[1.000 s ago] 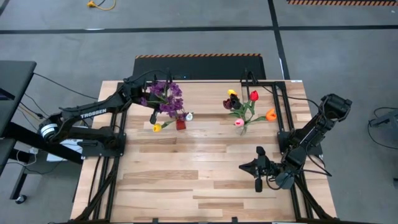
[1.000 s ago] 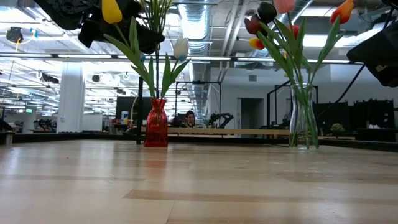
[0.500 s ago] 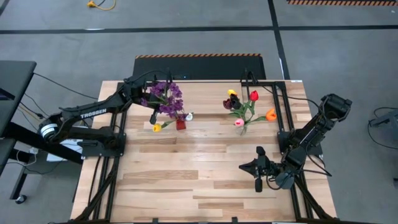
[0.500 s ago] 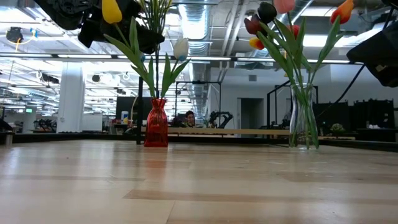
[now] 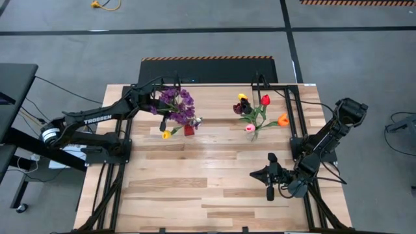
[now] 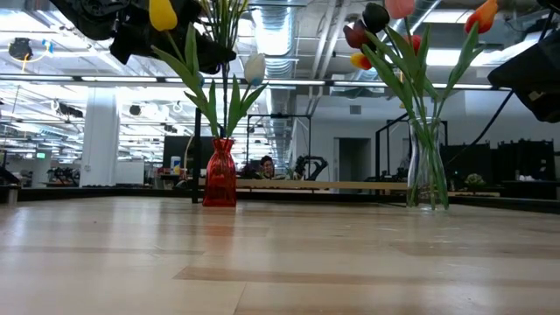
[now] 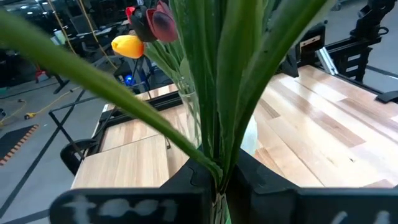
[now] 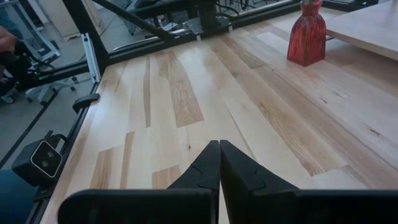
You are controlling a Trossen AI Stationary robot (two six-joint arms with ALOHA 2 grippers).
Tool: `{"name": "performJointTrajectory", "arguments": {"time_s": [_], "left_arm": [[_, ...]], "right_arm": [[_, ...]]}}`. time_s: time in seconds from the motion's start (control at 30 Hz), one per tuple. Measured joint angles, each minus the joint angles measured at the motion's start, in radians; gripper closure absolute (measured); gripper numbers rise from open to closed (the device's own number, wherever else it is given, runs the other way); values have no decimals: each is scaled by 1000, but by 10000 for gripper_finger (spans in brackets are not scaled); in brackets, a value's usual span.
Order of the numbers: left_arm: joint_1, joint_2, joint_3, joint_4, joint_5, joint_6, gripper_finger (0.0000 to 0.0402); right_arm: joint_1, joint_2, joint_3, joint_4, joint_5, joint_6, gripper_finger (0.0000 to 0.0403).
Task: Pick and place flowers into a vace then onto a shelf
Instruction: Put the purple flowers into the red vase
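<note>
A red vase (image 5: 189,130) stands on the table in front of the shelf (image 5: 218,104). A bunch of flowers rises from it: a purple sprig (image 5: 177,105), a yellow tulip (image 6: 162,13) and a white tulip (image 6: 254,66). My left gripper (image 7: 217,184) is shut on the bunch's green stems high above the vase. To the right, a clear vase (image 6: 426,175) holds red, orange, pink, yellow and maroon tulips (image 5: 257,110). My right gripper (image 8: 219,163) is shut on nothing, low over the table's near right (image 5: 270,177). My left gripper pinches several green stems (image 7: 216,158) of the bunch between its two fingers, well above the red vase. The fingers come nearly level from the table's left and lie across the upright stems. The stems' lower ends reach into the vase's mouth (image 6: 221,140), and the blossoms stand above the fingers.
The shelf's board (image 6: 350,185) runs along the far side on thin black legs. Black frame posts (image 5: 296,110) stand at the table's right and left edges. Bare planks (image 5: 195,188) fill the near half. A person sits in the room behind (image 6: 266,166).
My left gripper has swung slightly toward the table's right, still shut on the stems. The purple sprig and the yellow tulip have shifted the same way. The stems' lower ends have stayed in the red vase.
</note>
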Motion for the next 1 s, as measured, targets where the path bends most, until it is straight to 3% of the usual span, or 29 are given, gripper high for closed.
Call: {"name": "performJointTrajectory", "arguments": {"time_s": [0.33, 0.6, 1.0], "left_arm": [[-11, 0, -1, -2, -52, 0, 399], [-3, -13, -145, 246, -71, -97, 399], [6, -13, -161, 249, -78, -149, 392]], "right_arm": [[0, 0, 0, 0, -21, 0, 403], [0, 0, 0, 0, -22, 0, 403], [-1, 0, 0, 0, -22, 0, 403]]}}
